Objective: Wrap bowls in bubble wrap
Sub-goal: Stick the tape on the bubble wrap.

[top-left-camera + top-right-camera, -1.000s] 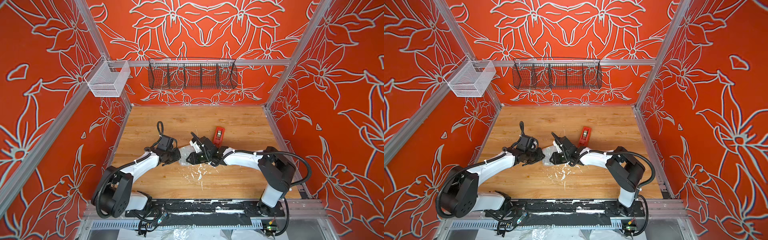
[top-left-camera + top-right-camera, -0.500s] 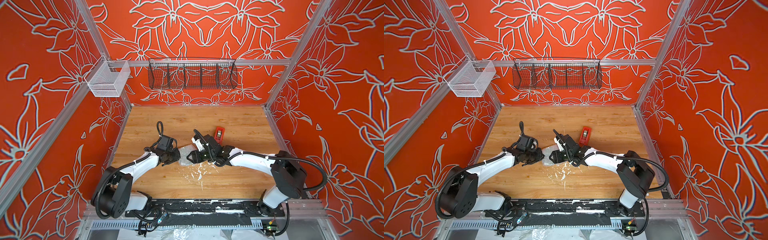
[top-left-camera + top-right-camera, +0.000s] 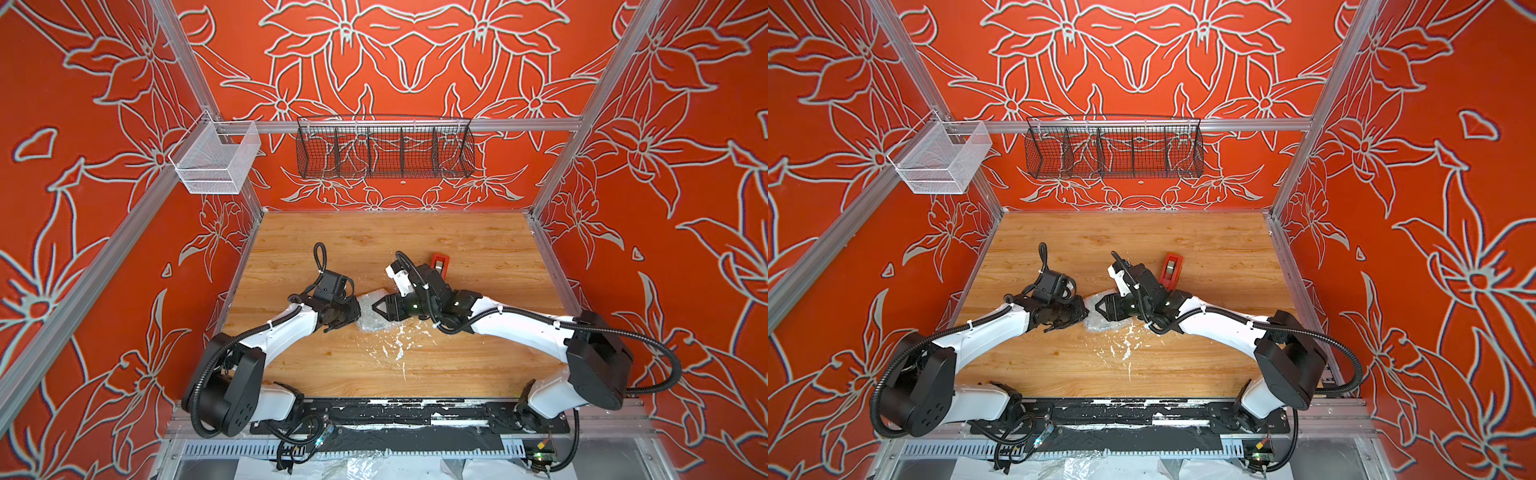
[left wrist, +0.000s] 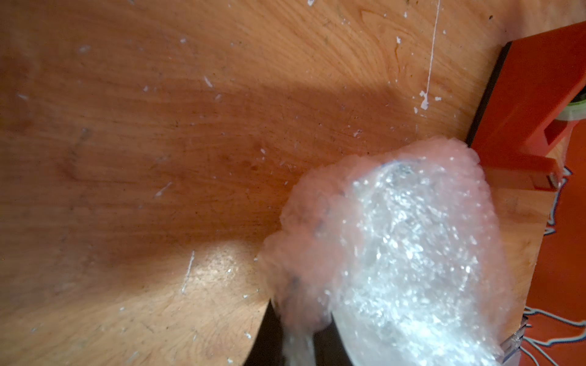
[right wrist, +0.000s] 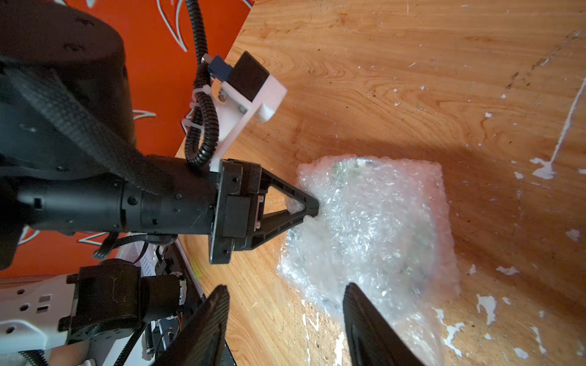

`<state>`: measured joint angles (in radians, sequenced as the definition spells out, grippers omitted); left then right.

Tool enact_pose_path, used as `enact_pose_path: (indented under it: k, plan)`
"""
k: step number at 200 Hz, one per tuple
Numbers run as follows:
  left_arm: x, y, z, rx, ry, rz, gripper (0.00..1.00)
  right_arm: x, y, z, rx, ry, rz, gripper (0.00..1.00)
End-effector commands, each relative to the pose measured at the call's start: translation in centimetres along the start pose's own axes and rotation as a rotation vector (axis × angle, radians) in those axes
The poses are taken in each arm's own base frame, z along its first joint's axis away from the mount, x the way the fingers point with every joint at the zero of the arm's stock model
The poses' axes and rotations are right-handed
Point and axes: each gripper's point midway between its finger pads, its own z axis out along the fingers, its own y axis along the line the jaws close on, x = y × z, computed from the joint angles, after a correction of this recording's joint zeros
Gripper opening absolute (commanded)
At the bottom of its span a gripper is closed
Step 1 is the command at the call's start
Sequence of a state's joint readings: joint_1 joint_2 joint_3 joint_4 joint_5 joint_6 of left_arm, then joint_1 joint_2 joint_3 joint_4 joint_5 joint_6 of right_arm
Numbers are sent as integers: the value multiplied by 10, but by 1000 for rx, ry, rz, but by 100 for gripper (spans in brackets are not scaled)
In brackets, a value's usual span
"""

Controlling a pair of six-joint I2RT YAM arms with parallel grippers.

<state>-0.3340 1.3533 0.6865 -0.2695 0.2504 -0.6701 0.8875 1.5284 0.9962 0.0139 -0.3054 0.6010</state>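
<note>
Mostly done: bubble wrap [image 5: 374, 228] already covers the bowl [image 5: 347, 166]. Your left gripper [image 5: 312, 207] jaws pinch its edge, right gripper [image 5: 285, 288] jaws gape; taping likely remains.

White-and-black left arm [image 3: 282, 332] and right arm [image 3: 519, 328] stretch low toward the centre, tips nearly meeting. Black left gripper [image 5: 312, 207] is pinched closed; black right gripper [image 5: 285, 286] has its jaws apart.

The right arm [image 3: 528, 332] has swung its elbow outward, and the right tool [image 3: 376, 309] has parted its jaws wider.
</note>
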Motion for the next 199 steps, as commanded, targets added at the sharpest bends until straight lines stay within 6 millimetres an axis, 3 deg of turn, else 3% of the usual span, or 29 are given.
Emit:
enact_pose_path:
  k: [1,21,64,127,166,199]
  plan:
    - [-6,-9,-8,15,-22,17,0,6,5,5,-33,23,-3,50]
    - [-5,-9,-8,15,-21,16,0,10,2,17,-30,50,9,37]
    - [-4,-8,-9,13,-23,16,0,18,-7,38,-22,87,40,29]
    - [-6,-10,-10,18,-27,15,0,30,-7,47,-43,117,53,26]
    - [-6,-13,-9,28,-18,15,0,49,-8,51,-10,166,-12,26]
    - [-5,-16,-9,42,-6,12,0,65,-30,55,72,198,-75,26]
